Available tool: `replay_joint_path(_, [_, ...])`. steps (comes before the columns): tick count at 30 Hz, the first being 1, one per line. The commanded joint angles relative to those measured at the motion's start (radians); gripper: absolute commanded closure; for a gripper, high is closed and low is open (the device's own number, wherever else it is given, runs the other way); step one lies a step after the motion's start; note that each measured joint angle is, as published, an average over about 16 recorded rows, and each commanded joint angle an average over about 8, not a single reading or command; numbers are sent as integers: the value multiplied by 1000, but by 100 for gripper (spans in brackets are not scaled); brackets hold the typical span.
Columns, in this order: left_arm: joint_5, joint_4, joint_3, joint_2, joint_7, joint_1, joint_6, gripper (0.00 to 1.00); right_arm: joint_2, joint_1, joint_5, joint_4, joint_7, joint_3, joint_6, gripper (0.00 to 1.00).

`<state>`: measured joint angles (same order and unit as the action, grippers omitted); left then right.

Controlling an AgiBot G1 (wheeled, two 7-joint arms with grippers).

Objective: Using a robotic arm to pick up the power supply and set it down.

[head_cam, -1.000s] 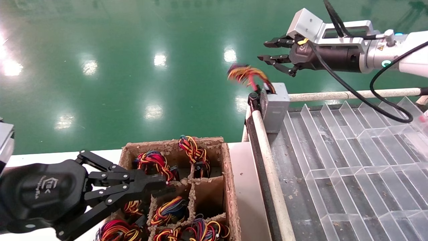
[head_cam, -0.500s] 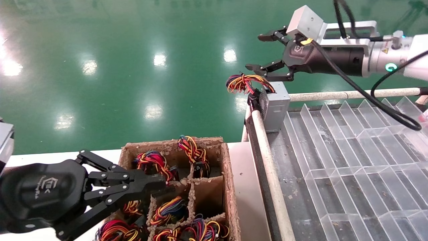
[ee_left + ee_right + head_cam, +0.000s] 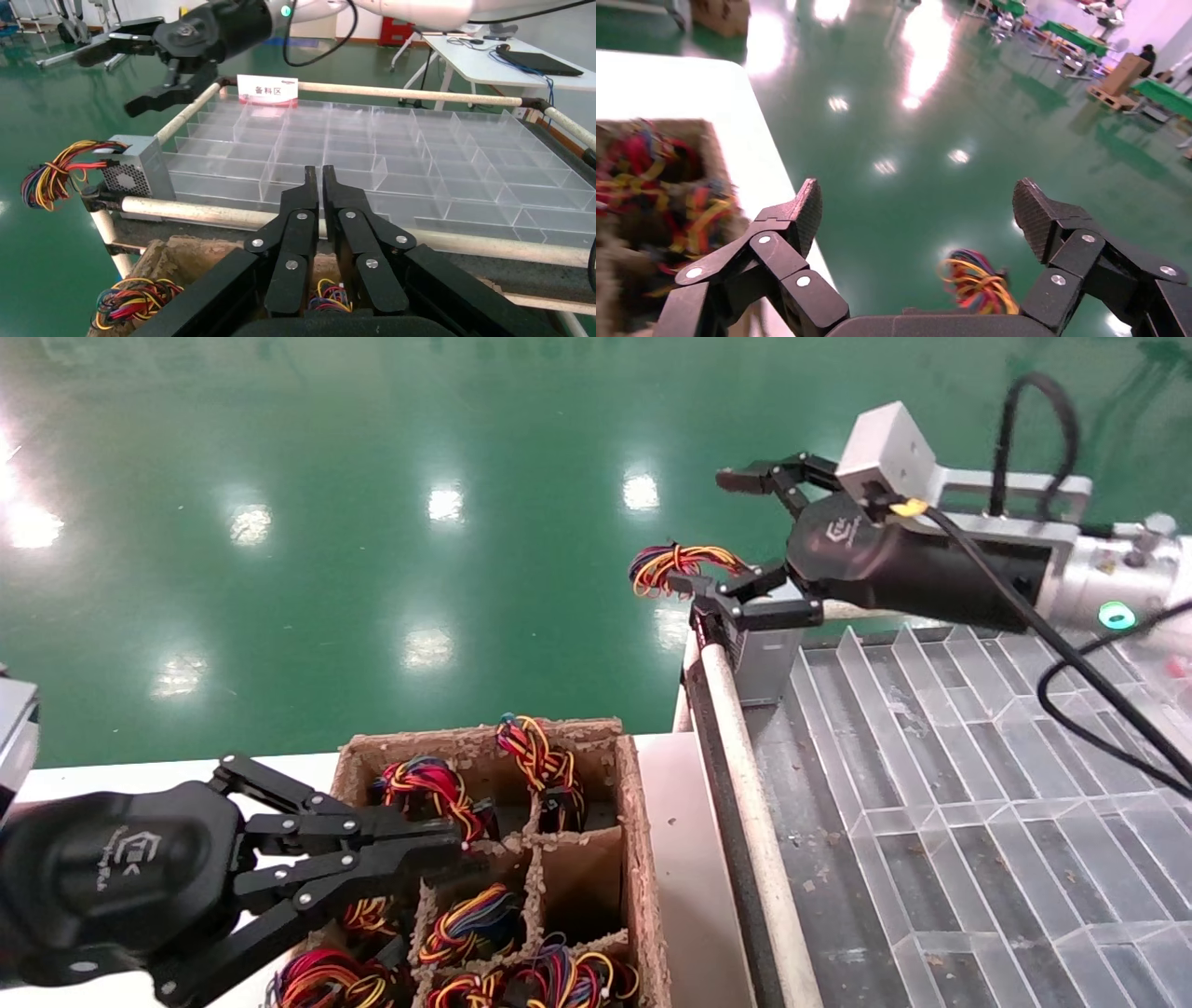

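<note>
Supply (image 3: 765,649) sits at the far left corner of the divider tray (image 3: 978,784), standing on edge against the rail (image 3: 745,803). Its wire bundle (image 3: 672,567) hangs out past the rail over the green floor.

My right gripper (image 3: 722,533) hovers just above the supply, fingers wide apart, nothing held. The lower finger lies close over its top edge; I cannot tell whether it touches. Right wrist view shows only the wires between my pads (image 3: 807,210).

My left gripper (image 3: 438,850) is parked over the carton (image 3: 643,859) of wired units, fingers together, empty.

Handling, my judgement:
- Metal case: rigid, fairly heavy for its size, smooth faces, so likely slippery.
- Wires: soft and springy, a poor hold; they would swing the case.
- Best hold: across two opposite flat faces of the case, near mid-body, clear of the wire exit.
</note>
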<state>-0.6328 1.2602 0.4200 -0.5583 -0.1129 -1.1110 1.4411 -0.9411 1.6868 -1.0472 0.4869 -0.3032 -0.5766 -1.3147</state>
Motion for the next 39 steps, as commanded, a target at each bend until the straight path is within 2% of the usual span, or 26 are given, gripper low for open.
replay_joint_path(1, [0, 0, 0, 0, 0, 0, 0, 0, 17, -32, 16, 41, 25, 15, -9, 0])
replay_joint_path(33, [0, 0, 0, 0, 0, 0, 0, 0, 298, -552, 286, 719, 443, 268, -163, 0])
replay_joint_path(39, [0, 0, 0, 0, 0, 0, 0, 0, 335, -621, 322, 809, 494, 301, -184, 0])
